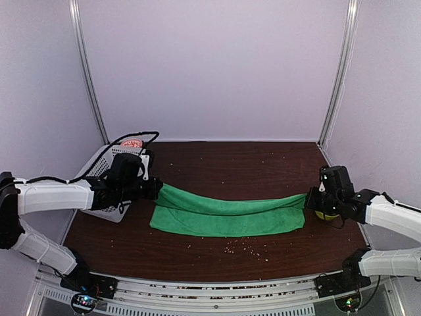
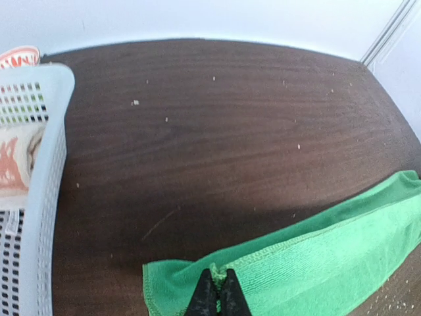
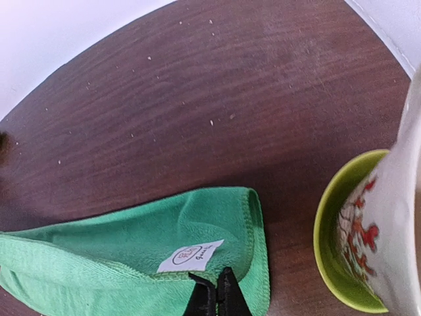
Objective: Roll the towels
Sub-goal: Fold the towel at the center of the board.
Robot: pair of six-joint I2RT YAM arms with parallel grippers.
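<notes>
- The green towel (image 1: 227,214) carries a small white tag (image 3: 191,255) by its right corner, showing a round emblem and a scrawled word too small to read.
- The left claw (image 2: 221,275) is pressed together, pinching the towel's left corner hem. Its arm reaches in low from the left, forearm nearly level.
- The right claw (image 3: 214,284) pinches the right corner just below the tag, with its arm low from the right.
- The towel sags between them, its near part lying on the tabletop (image 1: 217,158).
- The pinkish-beige towel (image 2: 14,155), printed in orange, lies in the white basket (image 2: 52,164) at the left.
</notes>
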